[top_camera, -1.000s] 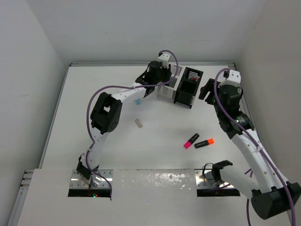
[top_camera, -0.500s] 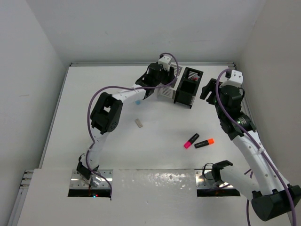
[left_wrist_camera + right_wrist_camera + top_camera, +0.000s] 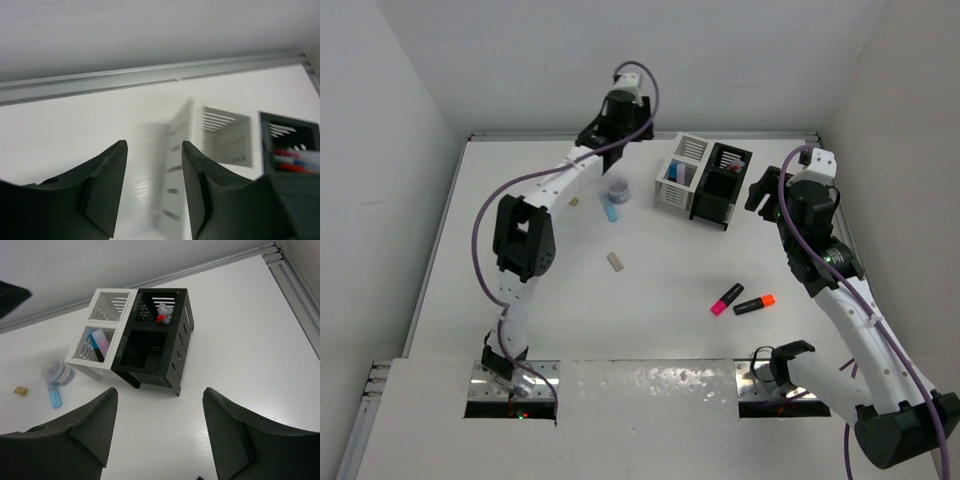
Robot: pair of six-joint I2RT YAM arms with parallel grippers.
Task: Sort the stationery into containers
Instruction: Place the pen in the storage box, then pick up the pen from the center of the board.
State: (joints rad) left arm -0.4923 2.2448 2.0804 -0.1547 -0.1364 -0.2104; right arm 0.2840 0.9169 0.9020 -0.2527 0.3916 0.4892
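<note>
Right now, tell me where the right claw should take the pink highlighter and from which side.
Take the pink highlighter across the middle of its barrel, from straight above: it lies flat and slanted on the table, so turn the right claw across its length. The orange highlighter lies close beside it.

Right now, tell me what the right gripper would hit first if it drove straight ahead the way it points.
Probably the back wall: the open right gripper points nearly level, high enough to pass over the black slatted square bin, though depth is unclear.
</note>
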